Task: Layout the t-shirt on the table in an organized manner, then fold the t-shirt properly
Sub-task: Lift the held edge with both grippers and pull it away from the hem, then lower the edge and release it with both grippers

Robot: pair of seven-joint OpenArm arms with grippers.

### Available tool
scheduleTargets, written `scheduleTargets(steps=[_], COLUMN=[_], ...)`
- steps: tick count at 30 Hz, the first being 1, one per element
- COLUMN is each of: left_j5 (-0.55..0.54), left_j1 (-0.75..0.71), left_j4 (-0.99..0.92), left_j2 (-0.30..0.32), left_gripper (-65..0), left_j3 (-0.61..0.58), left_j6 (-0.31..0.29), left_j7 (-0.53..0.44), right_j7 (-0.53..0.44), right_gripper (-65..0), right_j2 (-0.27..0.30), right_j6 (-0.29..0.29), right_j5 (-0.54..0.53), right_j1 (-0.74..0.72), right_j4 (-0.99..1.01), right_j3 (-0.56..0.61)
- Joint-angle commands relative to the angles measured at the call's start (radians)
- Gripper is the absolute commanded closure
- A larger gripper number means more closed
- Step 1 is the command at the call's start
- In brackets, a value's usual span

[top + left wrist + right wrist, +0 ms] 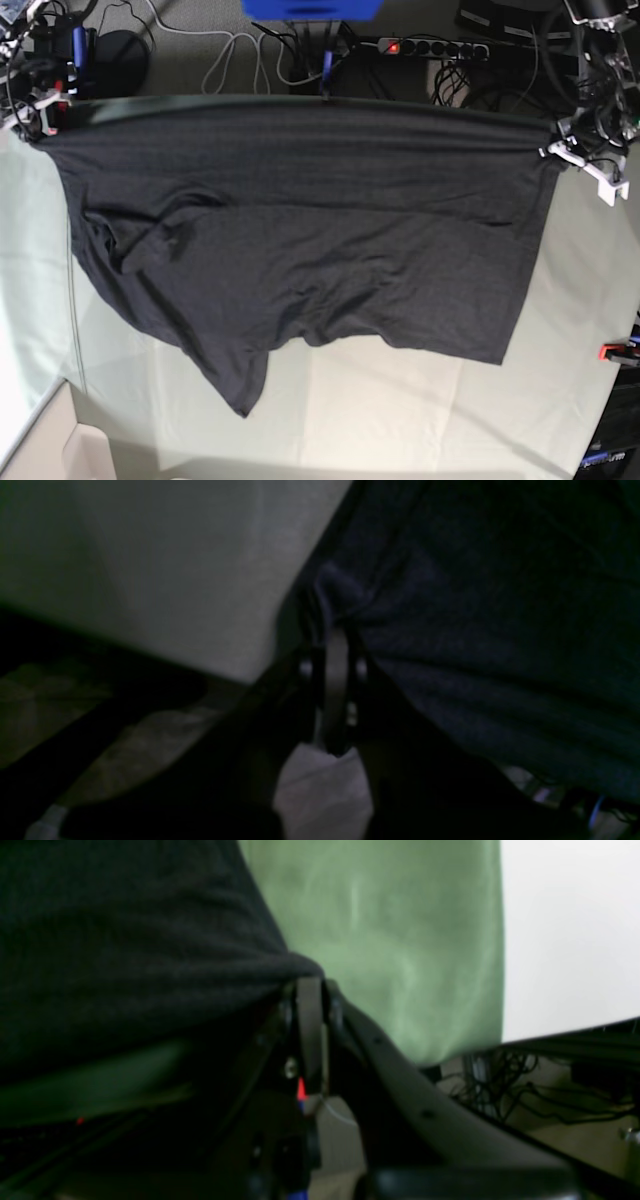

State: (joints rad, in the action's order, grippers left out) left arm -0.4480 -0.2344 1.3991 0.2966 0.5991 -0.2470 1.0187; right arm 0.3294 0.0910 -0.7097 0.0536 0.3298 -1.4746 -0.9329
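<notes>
Both pincers are gripping the t-shirt [300,230]: right pincer [40,125] clenching at ten o'clock, left pincer [560,150] at two o'clock, above the table [400,400].

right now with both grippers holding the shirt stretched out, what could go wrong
1. The t-shirt is held only by small pinches: left gripper and right gripper each clamp one corner, so either could slip.
2. The lower edge lies uneven on the table, one part spread out in a point, so the shirt may end up bunched.
3. Creases near the right gripper's side may get laid into the fabric.
</notes>
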Motion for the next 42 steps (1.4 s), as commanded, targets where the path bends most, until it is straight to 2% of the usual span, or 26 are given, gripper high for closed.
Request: scheduleTargets(steps=[1,9,12,14,16,20,22,24,30,35,37,42], left_j5=[0.007,0.005,0.002,0.002,0.005,0.005,0.005,0.004,0.005,0.008,0.008,0.008], left_j1=[0.003,0.008,0.008,0.007,0.003,0.002,0.007,0.010,0.060,0.215,0.297,0.481], left_j4=[0.004,-0.025,-0.025,-0.025,-0.019,-0.014,-0.014,-0.011,0.082,0.052,-0.013,-0.168], left_j2=[0.017,0.022,0.026,0.026,0.026,0.028,0.028,0.039,0.071,0.071,0.068,0.062], left_gripper=[-0.1,-0.6,-0.9,-4.6,-11.2,-26.2,-31.0,-32.6,-32.6,-32.6,-32.7,-32.7], left_j3=[0.009,0.005,0.005,0.005,0.005,0.005,0.009,0.009,0.011,0.011,0.006,0.005], left_j6=[0.007,0.005,0.005,0.005,0.005,0.005,0.005,0.005,0.005,0.005,0.007,0.010], left_j7=[-0.005,-0.002,-0.001,-0.001,-0.001,0.001,0.001,0.001,-0.002,-0.010,-0.011,-0.013], right_j7=[-0.017,-0.019,-0.019,-0.019,-0.019,-0.019,-0.019,-0.019,-0.019,-0.014,-0.013,-0.013], right_gripper=[0.0,-0.4,-9.0,-16.5,-23.1,-30.2,-30.6,-30.6,-31.0,-31.0,-31.1,-31.1], right_j2=[0.020,0.022,0.022,0.022,0.022,0.022,0.022,0.026,0.043,0.043,0.043,0.039], right_j6=[0.012,0.012,0.012,0.012,0.012,0.012,0.012,0.012,0.012,0.012,0.012,0.012], right_j5=[-0.013,-0.013,-0.013,-0.013,-0.013,-0.014,-0.016,-0.016,-0.013,-0.011,0.030,0.217], right_j1=[0.004,0.027,0.030,0.032,0.032,0.032,0.030,0.025,-0.033,-0.137,-0.197,-0.410], right_j4=[-0.010,-0.008,-0.008,-0.008,-0.008,-0.013,-0.014,-0.014,-0.034,-0.048,-0.025,0.088], right_j3=[-0.007,-0.002,-0.002,-0.002,-0.002,-0.011,-0.013,-0.013,-0.008,0.019,0.059,0.150])
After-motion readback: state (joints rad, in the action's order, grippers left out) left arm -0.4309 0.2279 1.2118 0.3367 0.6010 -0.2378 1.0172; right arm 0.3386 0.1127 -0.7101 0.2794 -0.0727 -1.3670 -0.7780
